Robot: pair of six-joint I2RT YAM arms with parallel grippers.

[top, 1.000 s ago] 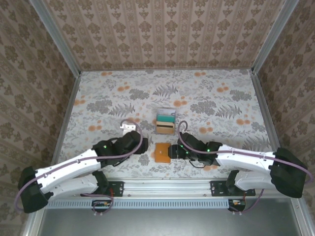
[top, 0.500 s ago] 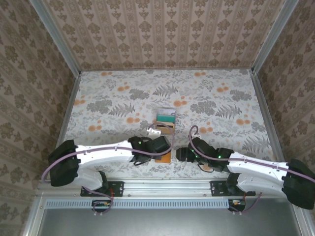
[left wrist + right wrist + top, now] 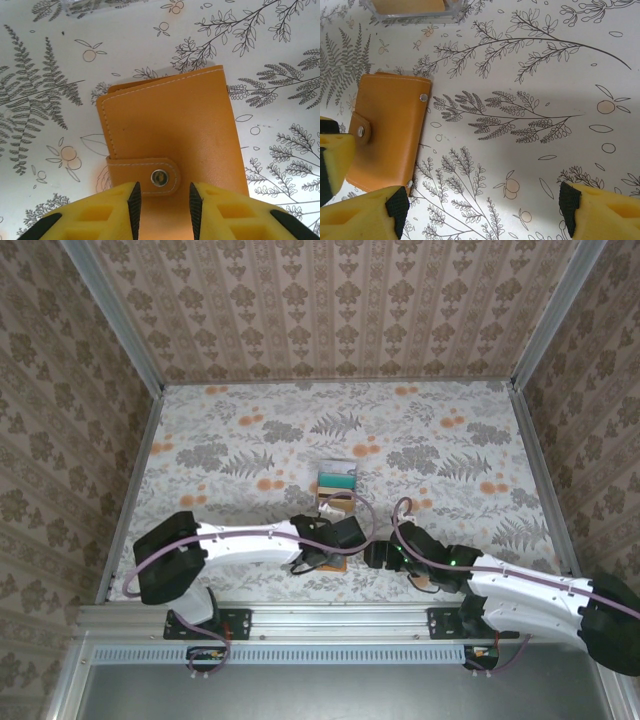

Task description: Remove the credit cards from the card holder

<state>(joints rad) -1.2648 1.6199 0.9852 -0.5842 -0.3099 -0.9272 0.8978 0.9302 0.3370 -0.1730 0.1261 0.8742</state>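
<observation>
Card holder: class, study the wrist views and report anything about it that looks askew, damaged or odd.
Nothing stands out. The orange card holder lies flat and closed on the table, its strap snapped shut, with no tears or creases showing. The left hand is at its strap end.

The top external camera hangs high above and behind the arm bases, facing 12 o'clock and far enough off to take in the whole table [image 3: 450,440]. The left wrist camera looks down close over the card holder [image 3: 170,130] [image 3: 338,563]. The right wrist camera looks down from farther back, with the same card holder [image 3: 387,135] at its 9 o'clock.
</observation>
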